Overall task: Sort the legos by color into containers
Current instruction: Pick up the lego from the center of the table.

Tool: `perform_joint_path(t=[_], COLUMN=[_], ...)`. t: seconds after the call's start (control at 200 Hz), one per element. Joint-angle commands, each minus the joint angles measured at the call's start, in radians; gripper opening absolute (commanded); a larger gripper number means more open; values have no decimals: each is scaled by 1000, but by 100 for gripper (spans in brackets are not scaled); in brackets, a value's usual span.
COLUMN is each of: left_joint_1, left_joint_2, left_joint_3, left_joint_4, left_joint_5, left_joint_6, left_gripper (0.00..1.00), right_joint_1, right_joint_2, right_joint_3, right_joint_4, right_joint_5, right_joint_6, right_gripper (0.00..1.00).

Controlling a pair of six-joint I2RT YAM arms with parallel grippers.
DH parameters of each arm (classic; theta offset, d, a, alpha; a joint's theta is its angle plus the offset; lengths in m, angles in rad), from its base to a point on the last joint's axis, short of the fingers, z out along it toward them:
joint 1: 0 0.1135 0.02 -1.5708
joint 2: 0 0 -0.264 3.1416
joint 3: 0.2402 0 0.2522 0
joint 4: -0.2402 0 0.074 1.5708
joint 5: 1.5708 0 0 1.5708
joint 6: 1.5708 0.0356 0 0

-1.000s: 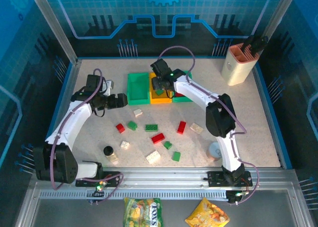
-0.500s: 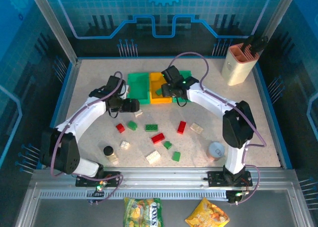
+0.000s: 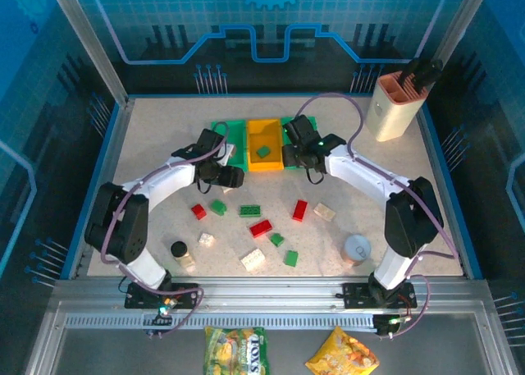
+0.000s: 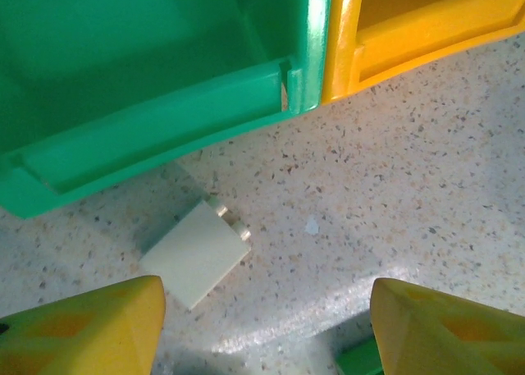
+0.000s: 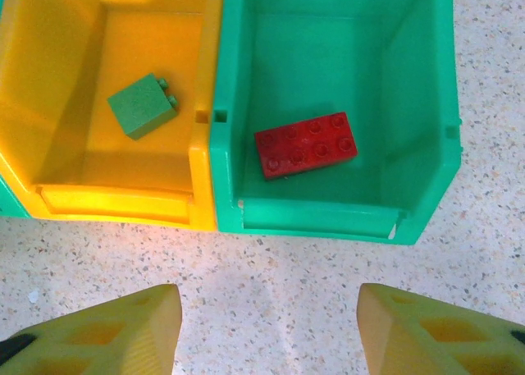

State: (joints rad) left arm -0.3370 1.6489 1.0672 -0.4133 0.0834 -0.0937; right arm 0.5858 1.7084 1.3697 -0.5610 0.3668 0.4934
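Left gripper [image 4: 267, 313]: hangs low at the front edge of the left green bin [image 4: 148, 71]. Its yellow fingers are spread and clamp nothing.
Cream brick [image 4: 195, 256]: lies flat on the table just in front of that bin. It sits toward the left finger at 9 o'clock in the wrist view and touches neither finger.
Right gripper [image 5: 264, 326]: released and empty, its fingers apart over bare table at 6 o'clock of the bins.
Orange bin [image 5: 82, 198]: holds 1 green brick [image 5: 141, 106], lying free on the floor.
Right green bin [image 5: 414, 104]: holds 1 red brick [image 5: 306, 145], studs up.
Changed, right side: 1 second ago this gripper was down inside the orange bin. It has since backed out toward 3 o'clock and left the green brick behind, so that drop looks finished.
Changed, left side: the arm has swung in from 9 o'clock of the table to the cream brick.
Step in hand: judged to be the pick of the cream brick. The still-empty left green bin is probably meant for cream.
Left to sort: about 10 loose bricks lie from table centre toward 6 o'clock, among them a red one [image 3: 261, 227], a green one [image 3: 250, 210] and a cream one [image 3: 253, 260].
Progress: early, with 2 bricks binned.
Risk: the cream brick lies askew to the fingers and may skid when they meet it.
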Motion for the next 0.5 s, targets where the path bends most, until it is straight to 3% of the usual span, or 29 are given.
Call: perform_joint_path(t=[0.0,0.245,0.495], left_joint_1=[-5,-7,-13], left_joint_2=[34,86,68], left_joint_3=[-29,16,-86], left_joint_4=[80,63,186], left_joint_5=[1,-75,-118], left_joint_6=[38,-13,-103], left_gripper=[68,68,71], right_joint_1=[-15,-17,-17], right_joint_2=[-35,-47,-65], right_joint_3=[-18,-28,-47], right_joint_4=[-10,-28,-39], right_joint_5=[18,18,21], right_joint_6=[10,23,29], right_gripper=[60,60,60])
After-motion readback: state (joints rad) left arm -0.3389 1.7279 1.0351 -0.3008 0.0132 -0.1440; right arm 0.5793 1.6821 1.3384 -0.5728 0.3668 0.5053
